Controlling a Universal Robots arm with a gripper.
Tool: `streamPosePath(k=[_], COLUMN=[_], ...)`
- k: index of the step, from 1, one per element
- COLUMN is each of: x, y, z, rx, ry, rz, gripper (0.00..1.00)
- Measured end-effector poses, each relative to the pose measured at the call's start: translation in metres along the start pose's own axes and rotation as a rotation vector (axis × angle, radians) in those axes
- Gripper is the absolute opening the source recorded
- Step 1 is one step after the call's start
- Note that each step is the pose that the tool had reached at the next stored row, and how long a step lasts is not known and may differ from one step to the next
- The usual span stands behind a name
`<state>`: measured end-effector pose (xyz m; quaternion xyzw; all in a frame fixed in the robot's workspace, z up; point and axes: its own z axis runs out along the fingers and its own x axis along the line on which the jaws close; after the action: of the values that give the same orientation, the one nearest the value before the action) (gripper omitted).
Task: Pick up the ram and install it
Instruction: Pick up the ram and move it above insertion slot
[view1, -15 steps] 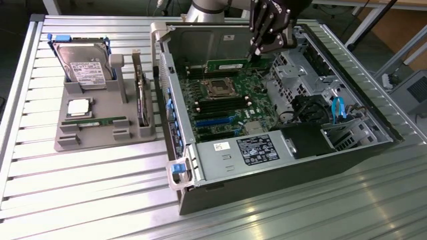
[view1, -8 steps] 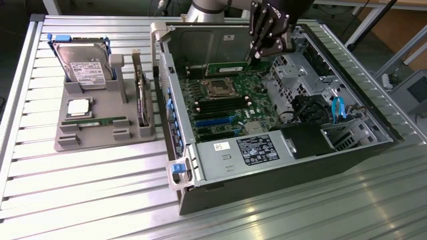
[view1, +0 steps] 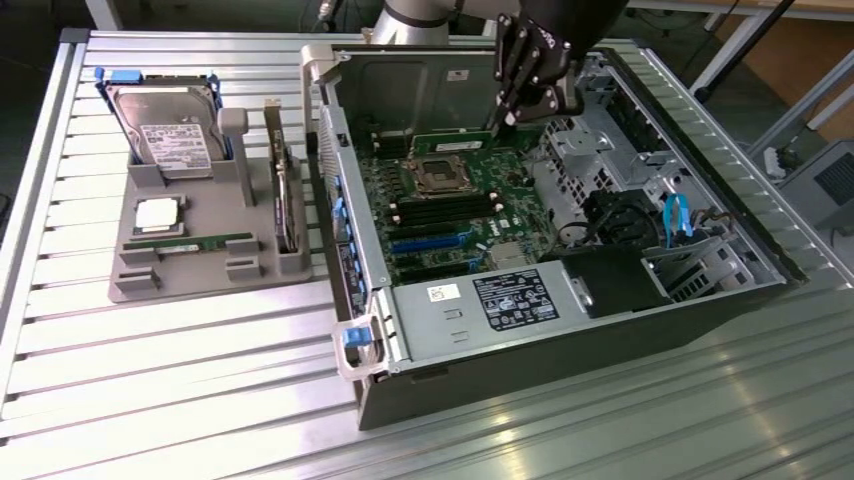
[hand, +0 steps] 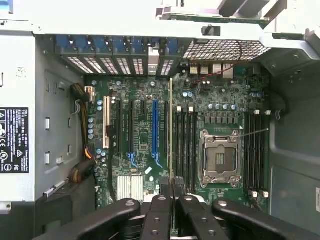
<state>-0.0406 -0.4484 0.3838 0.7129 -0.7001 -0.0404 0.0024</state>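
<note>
My gripper (view1: 507, 120) hangs inside the open computer case (view1: 694, 300), over the far end of the motherboard (view1: 454, 215). Its fingers are shut on the ram (view1: 454, 131), a slim green stick held level above the board. In the wrist view the ram (hand: 171, 130) appears edge-on as a thin line running out from between the gripper (hand: 172, 189) fingertips. It hovers beside the black memory slots (hand: 185, 150) next to the empty processor socket (hand: 219, 159). A second green stick (view1: 200, 243) lies in the grey holder (view1: 140, 270).
The holder on the exterior view's left also carries a hard drive (view1: 167, 125), a square silver processor (view1: 158, 212) and a dark expansion card (view1: 283, 200) standing on edge. The power supply (view1: 501, 300) sits at the case's near end; cables and a drive cage (view1: 667, 240) fill its right side.
</note>
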Motion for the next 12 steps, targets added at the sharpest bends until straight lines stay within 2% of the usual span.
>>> streamPosePath(k=[6, 8, 11, 12], x=[-0.02, -0.02, -0.019, -0.019], y=[-0.0005, -0.0004, -0.0009, -0.0012], z=[0.002, 0.0022, 0.0097, 0.0153], rx=[-0.0001, -0.0001, -0.0001, -0.0001], ry=[0.0001, 0.0001, 0.0002, 0.0002], rz=[0.0, 0.0, 0.0, 0.0], gripper=[0.11, 0.11, 0.11, 0.11])
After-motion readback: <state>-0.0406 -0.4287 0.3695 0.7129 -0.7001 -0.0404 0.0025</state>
